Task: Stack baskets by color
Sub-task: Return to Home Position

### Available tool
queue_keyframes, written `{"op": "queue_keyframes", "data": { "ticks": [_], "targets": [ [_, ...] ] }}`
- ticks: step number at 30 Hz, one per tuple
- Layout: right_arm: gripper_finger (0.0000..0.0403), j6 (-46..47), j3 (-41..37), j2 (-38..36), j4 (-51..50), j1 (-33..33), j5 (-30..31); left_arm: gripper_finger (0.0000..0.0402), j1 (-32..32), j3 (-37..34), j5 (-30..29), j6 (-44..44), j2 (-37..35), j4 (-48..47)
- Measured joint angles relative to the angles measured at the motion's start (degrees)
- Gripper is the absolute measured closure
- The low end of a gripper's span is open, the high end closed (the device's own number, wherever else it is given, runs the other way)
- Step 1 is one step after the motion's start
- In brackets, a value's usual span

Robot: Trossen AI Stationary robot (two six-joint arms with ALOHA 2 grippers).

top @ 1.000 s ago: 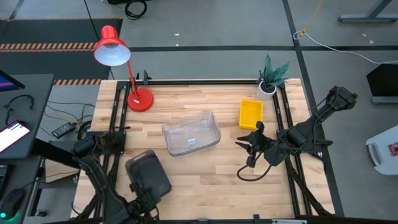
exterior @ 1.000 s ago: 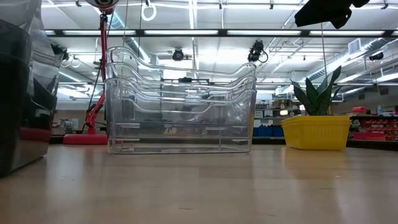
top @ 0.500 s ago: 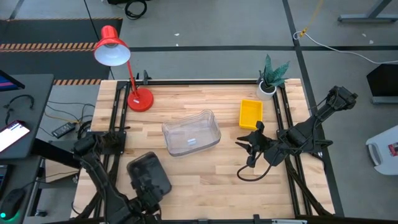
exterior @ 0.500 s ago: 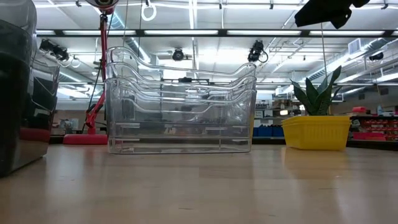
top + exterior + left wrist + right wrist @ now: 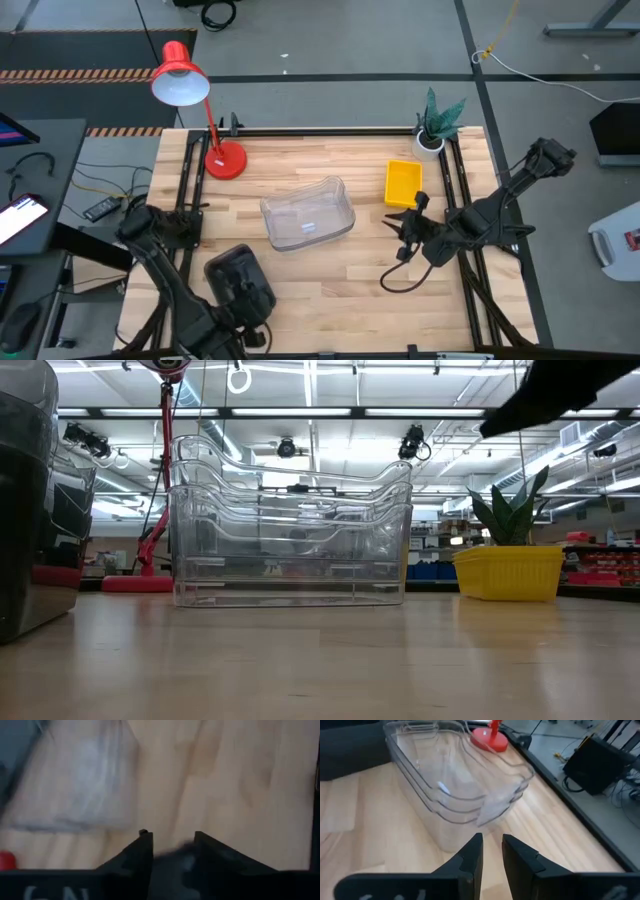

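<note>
As I hover with nothing held: left gripper (image 5: 172, 844) has its fingers a little parted; right gripper (image 5: 491, 845) shows barely a slit.
Bins: dark stack (image 5: 238, 280) is just beside my left gripper; clear stack (image 5: 308, 213) is ahead of my right gripper, well apart; yellow bins (image 5: 403, 182) are near the right gripper, off to one side.
Risk: a low swing of my left gripper could hook the dark stack's rim and drag or tip it.
Cause: too little lift before turning.
Low view, not high view: three nested clear rims, and stack heights.
High view only: gaps between stacks and grippers.
</note>
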Motion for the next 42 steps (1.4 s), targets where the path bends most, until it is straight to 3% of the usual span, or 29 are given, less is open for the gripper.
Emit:
{"op": "queue_keyframes", "data": {
  "ticks": [7, 16, 21, 34, 42],
  "targets": [
    [0.0356, -2.26, -6.83, -7.19, 6.1, -0.45, -3.04, 0.0301, 0.49, -3.56, -8.33, 4.78, -6.69, -0.15],
    [0.0397, -15.23, -18.5, -20.95, 24.6, -1.07, -10.06, 0.0354, 1.54, -18.23, -9.19, 7.79, -13.91, 14.33],
    [0.0392, -15.35, -21.8, -26.27, 24.26, -3.63, -10.92, 0.0374, 4.34, -24.66, -6.06, 14.95, -17.55, 25.33],
    [0.0399, -17.87, -27.99, -32.18, 30.43, -8.37, -22.65, 0.0392, 16.66, -41.76, 8.07, 38.6, -28.46, 53.58],
    [0.0399, -19.48, -29.14, -32.21, 33.69, -8.37, -23.94, 0.0396, 22.63, -52.34, 7.06, 46.76, -37.85, 58.37]
  ]
}}
